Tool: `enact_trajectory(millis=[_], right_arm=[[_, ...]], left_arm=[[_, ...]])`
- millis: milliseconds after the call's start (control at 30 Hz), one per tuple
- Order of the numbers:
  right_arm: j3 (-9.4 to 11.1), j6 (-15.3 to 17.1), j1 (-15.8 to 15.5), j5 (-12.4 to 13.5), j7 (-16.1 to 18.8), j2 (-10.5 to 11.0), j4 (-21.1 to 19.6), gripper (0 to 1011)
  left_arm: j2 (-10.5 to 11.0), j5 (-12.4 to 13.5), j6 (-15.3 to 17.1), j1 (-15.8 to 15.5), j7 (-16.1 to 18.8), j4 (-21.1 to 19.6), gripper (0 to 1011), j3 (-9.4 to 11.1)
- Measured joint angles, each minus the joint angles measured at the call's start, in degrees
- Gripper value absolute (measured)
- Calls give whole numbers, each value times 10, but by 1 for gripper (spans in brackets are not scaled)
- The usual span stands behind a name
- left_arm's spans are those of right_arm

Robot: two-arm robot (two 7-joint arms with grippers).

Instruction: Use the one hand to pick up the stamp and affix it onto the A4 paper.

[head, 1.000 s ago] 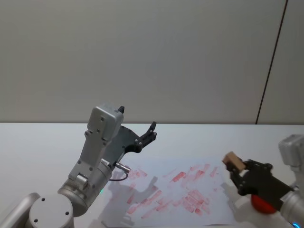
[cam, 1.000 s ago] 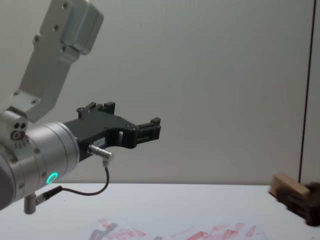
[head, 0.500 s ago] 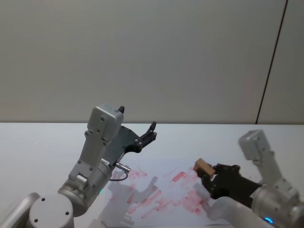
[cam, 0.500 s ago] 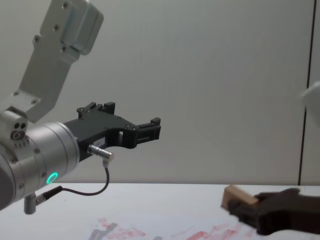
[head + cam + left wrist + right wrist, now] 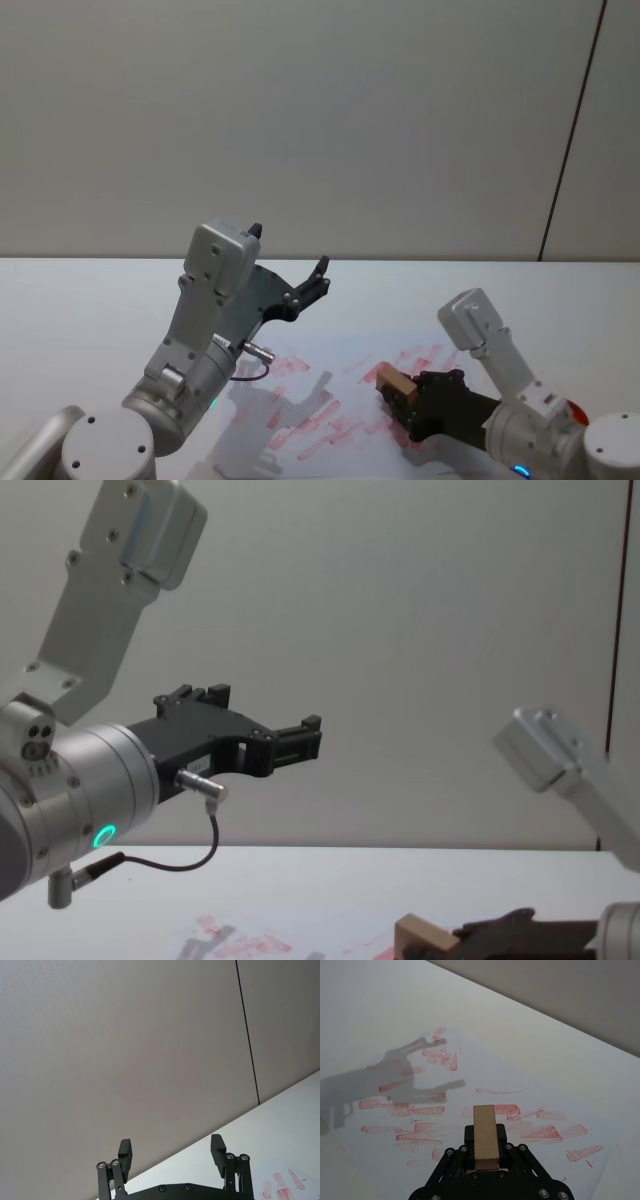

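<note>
Right gripper [image 5: 402, 398], near, at 5 o'clock of head view: fingers clamped on stamp [image 5: 485, 1136], wooden block sticking out ahead of jaws. Stamp is low over A4 paper [image 5: 530, 1097], among its red marks; touching sheet or just above it, cannot tell. Pick-up done, carry to paper done. Left to do, by judgement: press stamp on sheet, lift off. Farther, at 9 o'clock: left gripper [image 5: 170, 1152] parked, raised above table, fingers apart, holding nothing.
</note>
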Motion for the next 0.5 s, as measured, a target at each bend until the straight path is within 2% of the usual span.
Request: enact_trajectory(millis=[500], right_arm=[[-14,22,6,-10,-14,-14,22,221]], left_arm=[[0,0,0,0,0,0,1002,0]])
